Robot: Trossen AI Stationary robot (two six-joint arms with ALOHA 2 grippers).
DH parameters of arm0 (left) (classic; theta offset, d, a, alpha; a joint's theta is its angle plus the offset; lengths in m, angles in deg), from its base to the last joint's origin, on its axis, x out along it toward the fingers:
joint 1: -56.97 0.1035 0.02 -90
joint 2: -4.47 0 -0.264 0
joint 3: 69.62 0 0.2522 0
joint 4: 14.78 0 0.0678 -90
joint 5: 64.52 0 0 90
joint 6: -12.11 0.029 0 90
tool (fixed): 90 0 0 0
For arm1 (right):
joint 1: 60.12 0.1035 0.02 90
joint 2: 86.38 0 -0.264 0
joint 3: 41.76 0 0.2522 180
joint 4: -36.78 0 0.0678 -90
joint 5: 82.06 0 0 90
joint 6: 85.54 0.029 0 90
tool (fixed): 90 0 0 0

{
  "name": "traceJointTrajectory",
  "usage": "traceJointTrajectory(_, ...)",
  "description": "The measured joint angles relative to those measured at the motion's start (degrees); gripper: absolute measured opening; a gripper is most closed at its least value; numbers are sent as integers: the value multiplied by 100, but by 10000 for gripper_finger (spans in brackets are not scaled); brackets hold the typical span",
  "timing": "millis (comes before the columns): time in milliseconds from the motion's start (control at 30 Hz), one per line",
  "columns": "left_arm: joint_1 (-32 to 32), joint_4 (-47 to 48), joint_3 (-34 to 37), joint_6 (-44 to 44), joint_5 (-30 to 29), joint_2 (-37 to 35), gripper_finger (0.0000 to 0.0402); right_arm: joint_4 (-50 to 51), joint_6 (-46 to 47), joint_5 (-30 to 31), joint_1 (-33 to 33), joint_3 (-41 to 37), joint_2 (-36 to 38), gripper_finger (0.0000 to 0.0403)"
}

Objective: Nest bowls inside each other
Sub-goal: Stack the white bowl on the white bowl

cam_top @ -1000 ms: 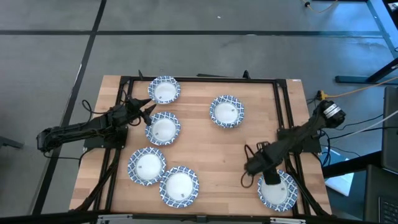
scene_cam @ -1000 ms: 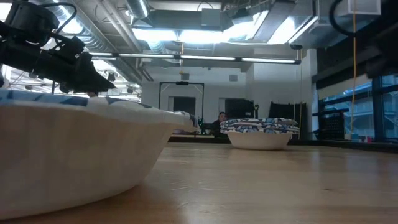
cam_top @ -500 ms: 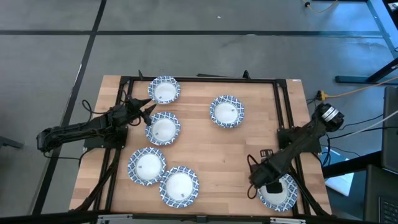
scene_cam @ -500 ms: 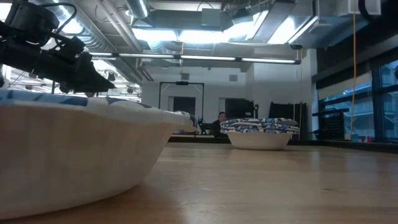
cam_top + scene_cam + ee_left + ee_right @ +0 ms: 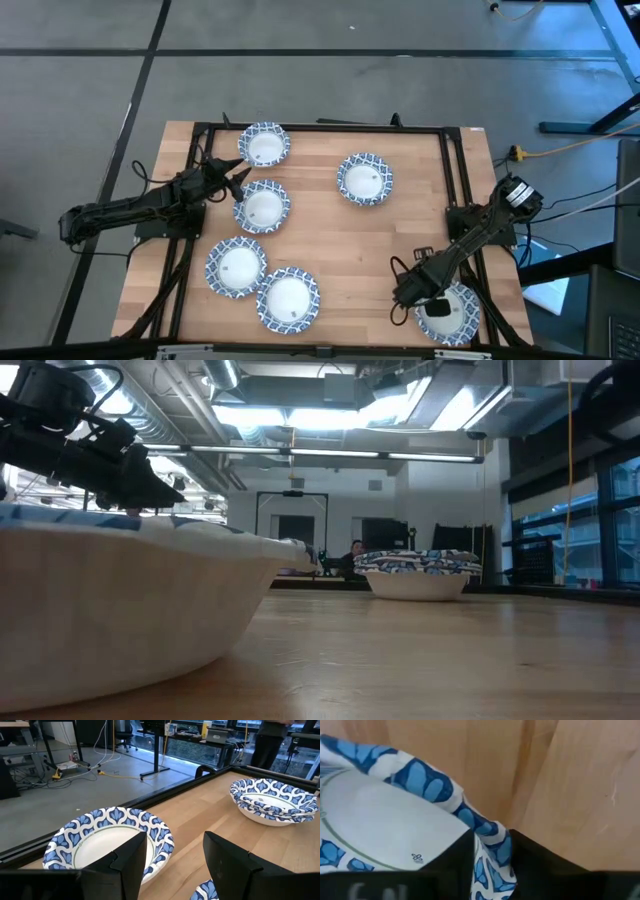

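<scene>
White bowls with blue-patterned rims sit on the wooden table: far-left bowl [image 5: 265, 146], left-middle bowl [image 5: 263, 207], far-centre stack of nested bowls, two near-left bowls [image 5: 236, 267] [image 5: 288, 299], and a near-right bowl [image 5: 447, 312]. My right gripper [image 5: 418, 296] is low at the near-right bowl's left rim and shut on it. My left gripper [image 5: 236, 182] hovers open between the far-left bowl [image 5: 107, 837] and the left-middle bowl, touching neither. The far-centre stack [image 5: 272, 800] shows beyond it. My right gripper pinches the near-right bowl's patterned rim [image 5: 490, 840] on the bowl's left side. One finger [image 5: 452, 862] is inside the bowl and the other finger [image 5: 537, 862] is outside. It comes slanting down from above. The rim looks buckled between the fingers, and the bowl's base stays on the table.
A dark metal frame [image 5: 320, 127] runs round the table top. Bare wood [image 5: 350, 250] lies in the table's middle between the bowls. In the low view a near bowl [image 5: 120, 600] fills the left foreground and a stack of bowls stands farther off.
My right gripper has moved toward the table's near edge and slightly left, coming down onto the left rim of the near-right bowl. My left arm has kept still.
</scene>
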Motion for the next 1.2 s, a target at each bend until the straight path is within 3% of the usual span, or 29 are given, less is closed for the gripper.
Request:
traceJointTrajectory(167,0,0,0,0,0,1,190,-6,-9,-291,-34,1,56,25)
traceJointTrajectory(233,0,0,0,-1,0,2,190,-6,-12,-409,-80,1,56,10)
traceJointTrajectory(667,0,0,0,-2,0,2,190,-357,-165,-932,-1045,-1,200,4)
traceJointTrajectory(967,2,0,0,-147,42,2,190,-692,4,-783,-2181,-1,885,4)
traceJointTrajectory(1200,2,2,0,-286,44,2,190,-1144,173,-1047,-3194,-1,1309,4)
